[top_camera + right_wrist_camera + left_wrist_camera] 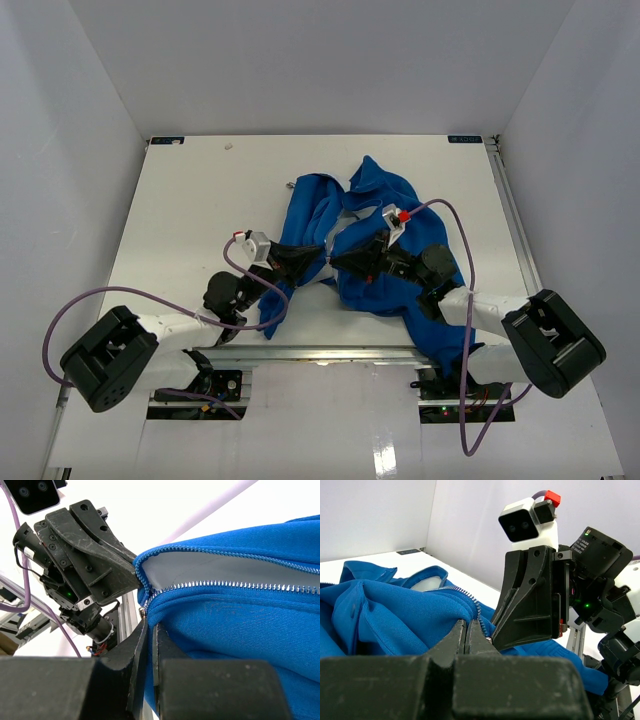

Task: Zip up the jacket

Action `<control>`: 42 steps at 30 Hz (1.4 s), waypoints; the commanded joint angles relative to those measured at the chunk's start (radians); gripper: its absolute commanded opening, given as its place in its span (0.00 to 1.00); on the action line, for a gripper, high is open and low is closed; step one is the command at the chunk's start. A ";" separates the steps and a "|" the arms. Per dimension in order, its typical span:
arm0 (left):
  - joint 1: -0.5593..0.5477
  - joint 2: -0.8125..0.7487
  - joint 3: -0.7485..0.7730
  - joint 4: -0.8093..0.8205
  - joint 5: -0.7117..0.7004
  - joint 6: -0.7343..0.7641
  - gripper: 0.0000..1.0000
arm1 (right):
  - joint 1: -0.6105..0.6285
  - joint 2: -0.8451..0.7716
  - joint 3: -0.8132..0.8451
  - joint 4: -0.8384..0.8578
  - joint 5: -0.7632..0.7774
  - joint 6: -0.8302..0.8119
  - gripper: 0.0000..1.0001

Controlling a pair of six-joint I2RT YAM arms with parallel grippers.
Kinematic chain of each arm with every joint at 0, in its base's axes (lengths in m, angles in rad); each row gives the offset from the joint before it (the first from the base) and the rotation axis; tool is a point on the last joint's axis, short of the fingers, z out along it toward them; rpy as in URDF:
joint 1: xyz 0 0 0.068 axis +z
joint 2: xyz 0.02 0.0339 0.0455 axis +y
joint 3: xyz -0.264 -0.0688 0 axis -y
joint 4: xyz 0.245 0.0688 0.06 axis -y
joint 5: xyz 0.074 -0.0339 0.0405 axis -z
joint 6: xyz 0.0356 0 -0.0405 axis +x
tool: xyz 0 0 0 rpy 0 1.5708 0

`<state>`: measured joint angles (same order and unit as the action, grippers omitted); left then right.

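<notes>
**Both tools pinched at the zipper's foot; teeth not yet joined**

Left tool (pixel 468 630) is fully closed, nipping the jacket (pixel 375 200) front edge beside the teeth. Right tool (pixel 150 635) is clamped on the facing edge, tips nearly meeting the left's. Judged: they hold both sides taut to line up the zipper (pixel 235 584). Rows gape, with pale lining (pixel 200 570) between. The jacket lies crumpled from table (pixel 200 200) centre toward 1 o'clock. A sleeve (pixel 438 345) runs beneath the right arm (pixel 490 305) at 5 o'clock and may drag.
</notes>
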<state>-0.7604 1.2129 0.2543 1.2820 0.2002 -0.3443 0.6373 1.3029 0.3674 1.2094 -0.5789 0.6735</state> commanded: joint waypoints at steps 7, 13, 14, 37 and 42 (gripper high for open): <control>-0.023 -0.023 -0.001 0.071 -0.012 0.053 0.00 | 0.015 0.016 0.056 0.095 0.005 0.045 0.08; -0.030 -0.018 -0.012 0.090 -0.013 0.092 0.00 | 0.015 0.014 0.054 0.088 0.013 0.057 0.08; -0.032 -0.017 -0.014 0.094 -0.014 0.097 0.00 | 0.015 0.013 0.053 0.085 0.014 0.058 0.08; -0.061 -0.033 -0.047 0.131 -0.143 0.201 0.00 | 0.028 0.002 0.024 0.030 0.043 0.101 0.08; -0.065 -0.027 -0.049 0.140 -0.150 0.212 0.00 | 0.038 0.009 0.038 -0.014 0.051 0.092 0.08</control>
<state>-0.8174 1.2045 0.2100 1.3113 0.0673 -0.1569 0.6599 1.3174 0.3786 1.1909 -0.5384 0.7593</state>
